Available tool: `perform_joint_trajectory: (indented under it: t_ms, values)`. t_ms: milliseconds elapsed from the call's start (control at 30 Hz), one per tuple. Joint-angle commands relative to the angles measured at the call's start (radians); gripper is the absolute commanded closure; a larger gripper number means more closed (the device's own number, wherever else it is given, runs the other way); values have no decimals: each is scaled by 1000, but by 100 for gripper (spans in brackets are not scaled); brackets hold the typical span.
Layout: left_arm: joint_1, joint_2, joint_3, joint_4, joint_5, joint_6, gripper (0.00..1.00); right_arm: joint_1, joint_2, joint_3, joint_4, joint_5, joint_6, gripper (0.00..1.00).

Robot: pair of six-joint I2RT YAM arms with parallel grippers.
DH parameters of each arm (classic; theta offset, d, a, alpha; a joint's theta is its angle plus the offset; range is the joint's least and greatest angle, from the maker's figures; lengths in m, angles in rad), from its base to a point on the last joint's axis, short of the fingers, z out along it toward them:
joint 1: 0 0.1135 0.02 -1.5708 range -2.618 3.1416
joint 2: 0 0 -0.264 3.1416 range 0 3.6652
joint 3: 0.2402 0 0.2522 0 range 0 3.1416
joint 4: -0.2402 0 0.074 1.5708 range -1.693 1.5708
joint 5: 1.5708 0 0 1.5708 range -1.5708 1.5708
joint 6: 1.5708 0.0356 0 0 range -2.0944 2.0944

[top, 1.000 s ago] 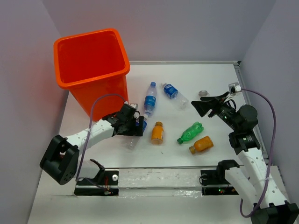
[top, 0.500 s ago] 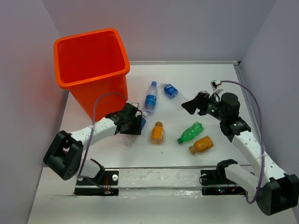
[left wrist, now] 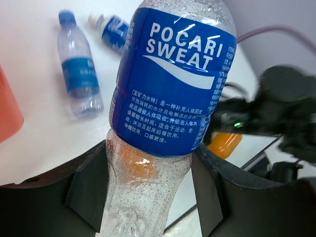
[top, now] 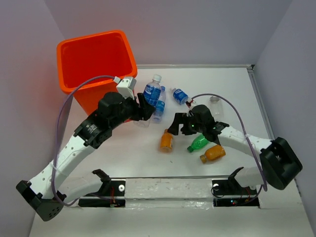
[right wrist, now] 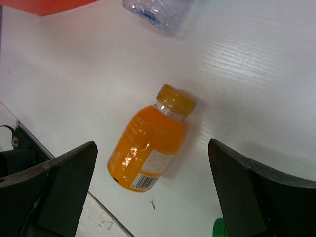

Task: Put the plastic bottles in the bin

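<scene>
The left end effector (left wrist: 148, 187) is closed on the lower body of a clear bottle (left wrist: 170, 89), with its blue label above the pads. It carries the bottle off the table (top: 232, 89), just beside the bin (top: 94, 64) and not yet over its mouth. The thin wall, beaded with droplets inside, looks light and likely to dent under a hard squeeze, so a grip across the round body seems safer than one at the cap. The right end effector (right wrist: 152, 154) is spread wide and holds nothing, hanging over an orange bottle (right wrist: 145, 148) that lies on its side. That bottle looks empty, so probably light too, and it may roll; closing across its middle would suit. Lying near it are a green bottle (top: 198, 142) and a second orange bottle (top: 214, 153). Farther back lie another clear bottle (top: 159, 106) and a third clear bottle (top: 179, 96). The table is white and smooth, and pale walls enclose it closely.
</scene>
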Motion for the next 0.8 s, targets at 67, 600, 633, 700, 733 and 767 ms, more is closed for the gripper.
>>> perform_joint_trajectory:
  t_ms: [67, 600, 633, 700, 733, 767]
  values:
    - [-1, -25, 202, 117, -108, 31, 45, 60, 152, 87, 97, 41, 60, 0]
    - [253, 212, 648, 303, -561, 237, 41, 112, 310, 61, 209, -42, 145, 13]
    - [287, 252, 676, 293, -549, 223, 41, 112, 310, 55, 212, -40, 145, 20]
    - [342, 291, 693, 287, -535, 220, 40, 112, 304, 50, 213, -42, 142, 29]
    - [371, 309, 698, 286, -539, 235, 40, 112, 298, 47, 213, -45, 140, 33]
    - [381, 346, 704, 278, -541, 243, 39, 112, 287, 43, 215, -45, 142, 42]
